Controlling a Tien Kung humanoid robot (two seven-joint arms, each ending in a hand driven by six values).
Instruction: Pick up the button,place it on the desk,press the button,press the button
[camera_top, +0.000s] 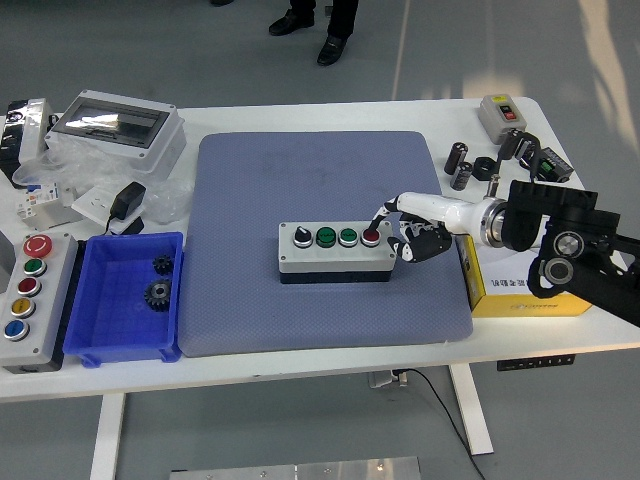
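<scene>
A grey button box (336, 250) with a black selector, two green buttons and a red button (371, 237) lies in the middle of the blue-grey mat (320, 180). My right hand (405, 230) reaches in from the right. Its white index finger (384, 213) is stretched out with the tip touching the red button. The other fingers are curled under beside the box's right end. It holds nothing. The left arm is out of view.
A yellow box (520, 285) lies under my right forearm. A blue bin (125, 295) with gears and a second button box (30, 300) sit at the left. An enclosure (110, 125) and small parts (490, 165) lie at the back. A person's feet (310, 30) show beyond the table.
</scene>
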